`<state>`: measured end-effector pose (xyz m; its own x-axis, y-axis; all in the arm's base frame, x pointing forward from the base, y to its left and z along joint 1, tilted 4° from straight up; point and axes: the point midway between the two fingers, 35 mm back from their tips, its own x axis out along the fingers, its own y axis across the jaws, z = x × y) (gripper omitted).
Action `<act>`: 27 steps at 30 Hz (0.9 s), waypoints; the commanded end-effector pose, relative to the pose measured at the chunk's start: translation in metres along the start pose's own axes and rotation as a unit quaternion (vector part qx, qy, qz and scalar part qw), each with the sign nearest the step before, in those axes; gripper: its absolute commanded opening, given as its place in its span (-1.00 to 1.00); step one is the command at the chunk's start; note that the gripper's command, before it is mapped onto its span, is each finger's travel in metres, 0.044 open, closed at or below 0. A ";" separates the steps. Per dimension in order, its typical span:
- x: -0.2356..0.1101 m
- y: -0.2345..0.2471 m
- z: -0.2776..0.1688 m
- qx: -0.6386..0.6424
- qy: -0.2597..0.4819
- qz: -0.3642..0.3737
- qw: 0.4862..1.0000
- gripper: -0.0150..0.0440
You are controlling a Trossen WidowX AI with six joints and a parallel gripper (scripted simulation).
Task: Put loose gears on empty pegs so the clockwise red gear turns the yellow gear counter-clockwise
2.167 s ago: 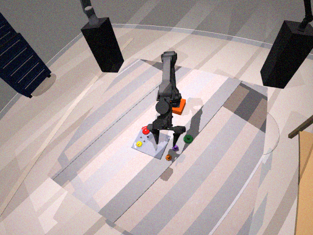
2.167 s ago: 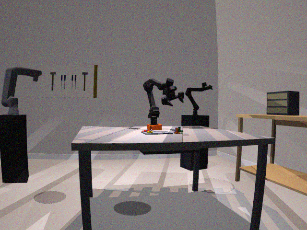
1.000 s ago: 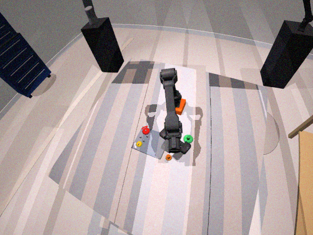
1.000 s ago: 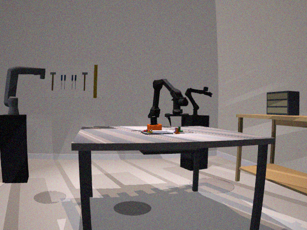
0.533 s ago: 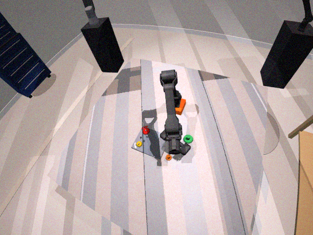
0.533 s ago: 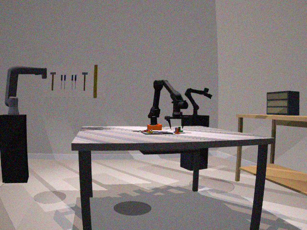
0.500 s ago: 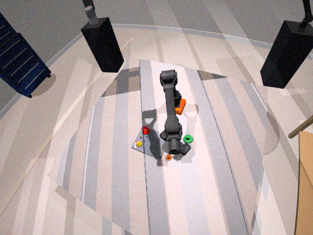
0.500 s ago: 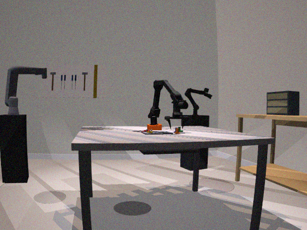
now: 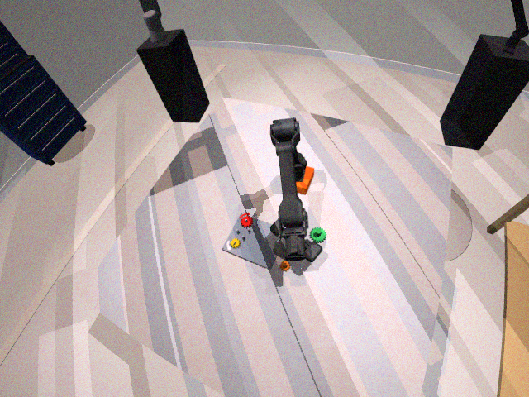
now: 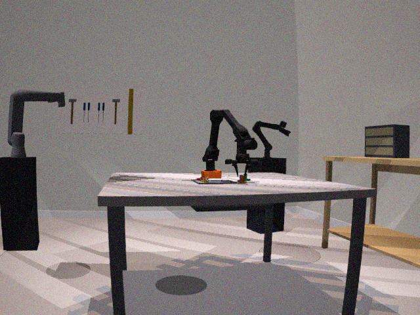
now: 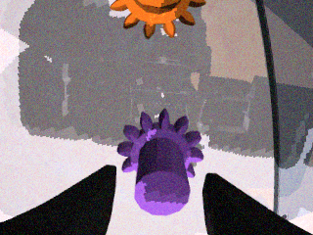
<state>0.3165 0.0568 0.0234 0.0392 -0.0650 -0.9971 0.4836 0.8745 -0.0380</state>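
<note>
The purple gear (image 11: 164, 128) stands on the table with its round handle pointing up. My gripper (image 11: 160, 179) (image 10: 241, 172) points down over it, partly open, with one finger on each side of the handle and a gap at both sides. The arm hides the purple gear in the top view. The orange gear (image 9: 284, 265) (image 11: 157, 12) stands just beyond it, and the green gear (image 9: 317, 234) stands on the other side of the gripper. The grey board (image 9: 258, 255) carries the red gear (image 9: 244, 221), the yellow gear (image 9: 236, 242) and small empty pegs between them.
The board's edge (image 11: 270, 98) runs along the right of the wrist view. The arm's orange base (image 9: 305, 184) (image 10: 211, 174) stands behind the board. The arm's shadow falls across the board's side nearer the gripper.
</note>
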 end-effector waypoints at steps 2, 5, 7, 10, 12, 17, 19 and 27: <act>0.000 0.000 0.000 0.000 -0.001 -0.001 1.000 -0.27; 0.000 0.000 0.000 0.000 -0.001 -0.001 1.000 -0.34; 0.000 0.000 0.000 0.000 -0.001 -0.001 1.000 -0.38; 0.000 0.000 0.000 0.000 -0.001 -0.001 1.000 -0.49; -0.003 0.001 0.001 0.000 -0.001 -0.001 1.000 -0.49; -0.015 0.003 0.002 0.000 -0.002 -0.001 1.000 -0.49; -0.019 0.004 0.003 0.000 -0.002 -0.001 1.000 -0.49; -0.038 0.008 0.004 0.000 -0.002 0.000 1.000 -0.49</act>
<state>0.3205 0.0627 0.0527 0.0372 -0.0652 -0.9972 0.4777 0.8776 -0.0395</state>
